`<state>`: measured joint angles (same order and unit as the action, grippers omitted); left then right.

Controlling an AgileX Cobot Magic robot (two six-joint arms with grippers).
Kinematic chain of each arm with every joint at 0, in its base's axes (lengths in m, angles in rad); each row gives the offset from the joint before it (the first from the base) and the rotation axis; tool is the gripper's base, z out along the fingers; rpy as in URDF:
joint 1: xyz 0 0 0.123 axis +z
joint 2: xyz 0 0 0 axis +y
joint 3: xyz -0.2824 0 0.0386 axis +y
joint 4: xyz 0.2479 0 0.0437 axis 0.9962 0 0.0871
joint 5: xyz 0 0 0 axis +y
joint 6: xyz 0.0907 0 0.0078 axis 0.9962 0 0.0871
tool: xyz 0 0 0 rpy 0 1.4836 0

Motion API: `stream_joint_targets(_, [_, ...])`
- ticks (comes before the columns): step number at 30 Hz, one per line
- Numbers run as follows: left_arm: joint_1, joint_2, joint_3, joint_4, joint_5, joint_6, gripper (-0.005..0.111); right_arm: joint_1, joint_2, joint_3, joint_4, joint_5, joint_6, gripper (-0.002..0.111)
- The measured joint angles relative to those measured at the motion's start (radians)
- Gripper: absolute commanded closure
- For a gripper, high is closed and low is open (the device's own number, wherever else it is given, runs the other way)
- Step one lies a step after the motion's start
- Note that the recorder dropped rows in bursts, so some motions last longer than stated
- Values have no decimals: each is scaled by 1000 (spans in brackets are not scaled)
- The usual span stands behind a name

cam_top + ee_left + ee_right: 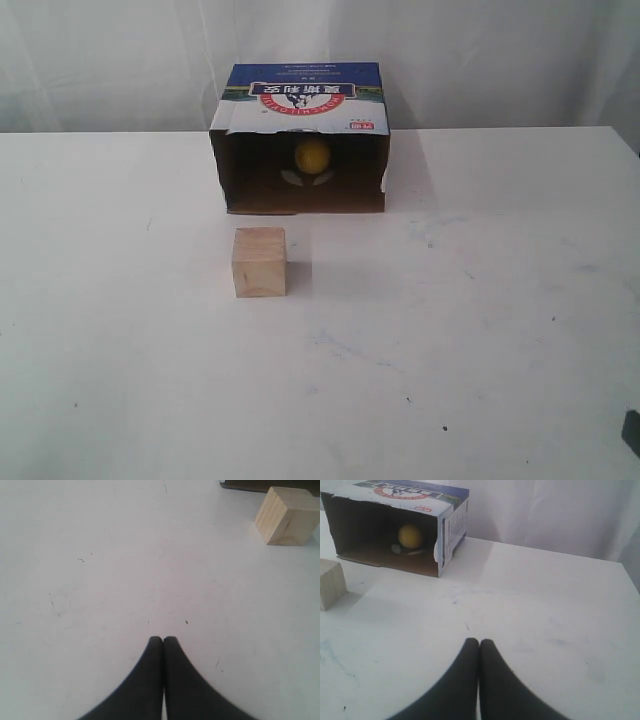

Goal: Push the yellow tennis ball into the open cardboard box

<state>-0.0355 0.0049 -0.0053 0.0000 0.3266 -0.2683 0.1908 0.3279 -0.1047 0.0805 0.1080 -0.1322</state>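
One worktop [480,330]: white and lightly scuffed; fills the lower two-thirds of the exterior view and carries everything.
open cardboard box [305,95]: upper centre of the exterior view, lying on its side. Printed panel is up and the dark mouth faces the lower edge of the frame. Long axis runs left to right across the frame.
wooden cube [260,262]: centre-left of the exterior view, just below the box mouth and apart from it. Not a task item.
yellow tennis ball [312,155]: inside the box, resting on its floor, deep toward the back wall and near the middle of the mouth's width. A sphere, so no long axis and no heading.
left tool [163,640]: fingers pressed together, gripping nothing, over bare worktop. The cube sits ahead and off to one side. The ball is not visible from this wrist.
right tool [479,642]: fingers pressed together, empty, over bare worktop and well apart from the box.
key relation: from the right tool the ball lies ahead and across, straight through the open mouth with nothing between. The left tool's line has the cube near it. Which arm is nearer: cannot tell.
status (judgement): the ball is in the box, so no further push looks needed.
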Motion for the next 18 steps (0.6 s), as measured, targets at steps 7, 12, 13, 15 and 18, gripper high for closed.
stream_joint_targets(7, [0, 0, 0, 0, 0, 0, 107, -9, -248, 97, -33, 93, 0, 108])
stream_joint_targets(12, [0, 0, 0, 0, 0, 0, 107, -9, -320, 97, -56, 210, 0, 108])
stream_joint_targets(13, [0, 0, 0, 0, 0, 0, 107, -9, -321, 97, -59, 219, 0, 108])
stream_joint_targets(15, [0, 0, 0, 0, 0, 0, 107, -9, -322, 99, -60, 231, 0, 108])
stream_joint_targets(18, [0, 0, 0, 0, 0, 0, 107, -9, -322, 99, -63, 234, 0, 108])
